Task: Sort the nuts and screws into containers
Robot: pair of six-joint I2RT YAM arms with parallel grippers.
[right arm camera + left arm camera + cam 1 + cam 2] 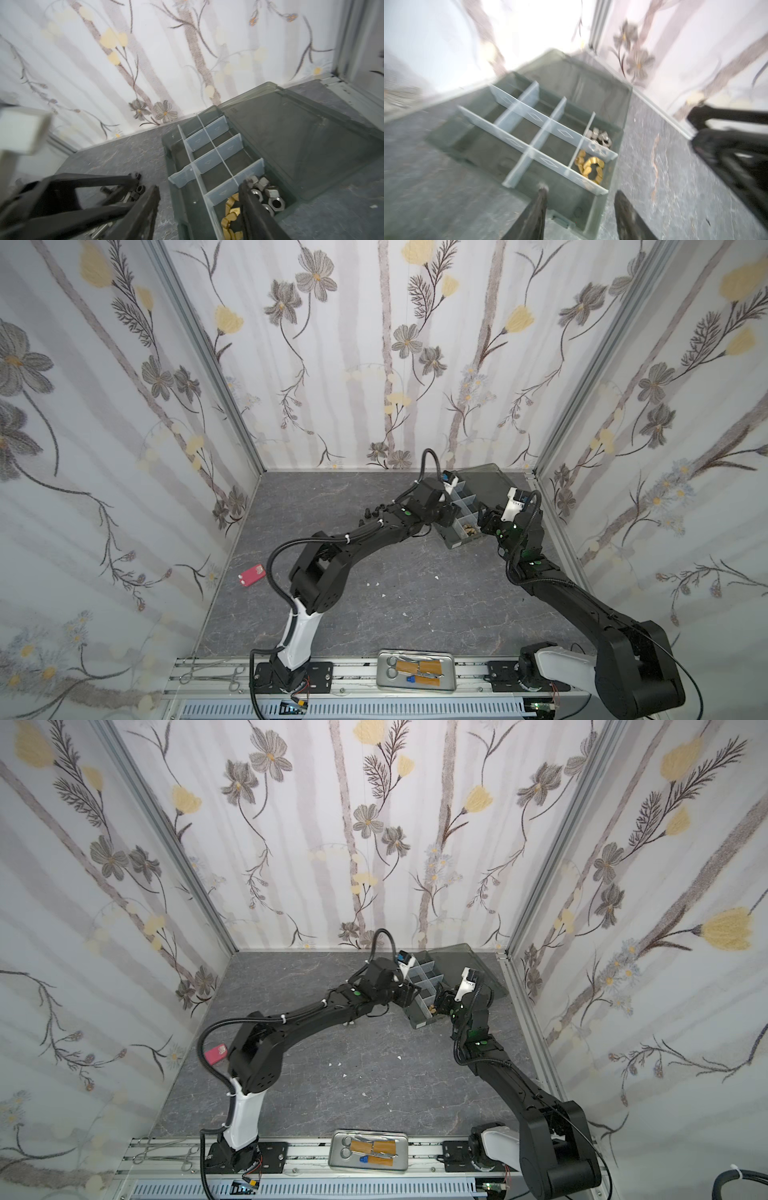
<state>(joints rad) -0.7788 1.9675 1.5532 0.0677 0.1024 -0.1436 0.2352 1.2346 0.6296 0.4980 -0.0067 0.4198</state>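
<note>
Well over at the far right of the worktop [374,614] sits the box [453,540], its lid [484,479] laid open to the right. Brass nuts [592,161] fill one near cell, silver nuts [600,137] the near cell beside the lid. At the box's left side the left hand [581,190] hovers, fingers parted, gripping nothing. Over the near end, the right hand [200,185] is likewise parted and empty. Loose black screws [140,188] lie just left of the box.
</note>
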